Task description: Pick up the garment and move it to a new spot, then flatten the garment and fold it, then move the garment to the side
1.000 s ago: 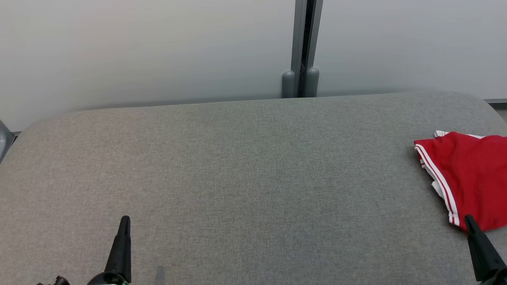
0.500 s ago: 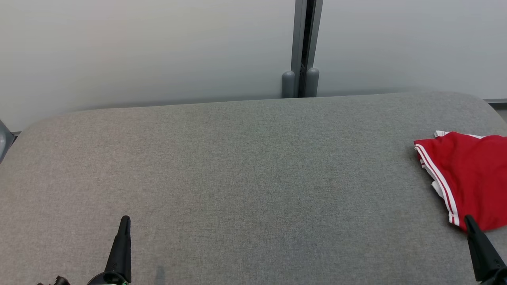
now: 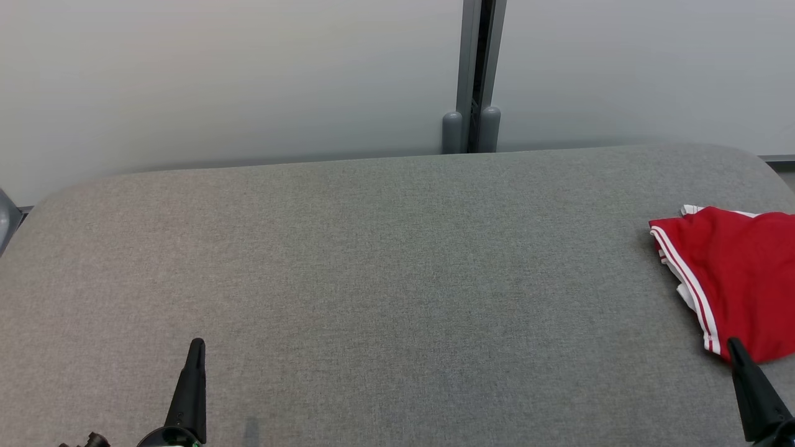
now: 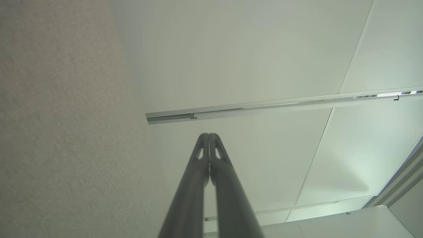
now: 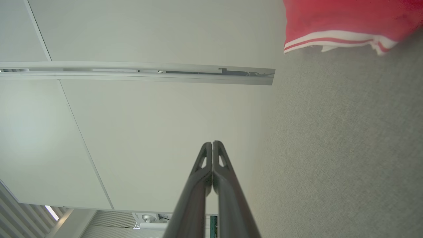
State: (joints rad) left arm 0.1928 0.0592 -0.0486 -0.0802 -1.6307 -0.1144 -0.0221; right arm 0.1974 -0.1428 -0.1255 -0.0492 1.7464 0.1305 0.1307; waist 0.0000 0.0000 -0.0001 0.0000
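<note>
Evidently nothing has moved over the last second: both arms and the cloth sit exactly as they did, which reads as a pause or an ending rather than a step under way. At the lower left, the left gripper (image 3: 196, 345) hangs over the grey surface (image 3: 397, 261), its fingers pressed together with nothing between them. Further along, the surface runs back to a pale wall with a grey post (image 3: 477, 74). At the far right, the red garment (image 3: 739, 273) with white stripes lies fairly flat near the surface's edge, partly cut off by the frame. The right gripper (image 3: 736, 345), also closed and empty, points up at the garment's near corner; whether it touches the cloth I cannot tell. With the garment off to the side and released, the task looks finished or nearly so.
</note>
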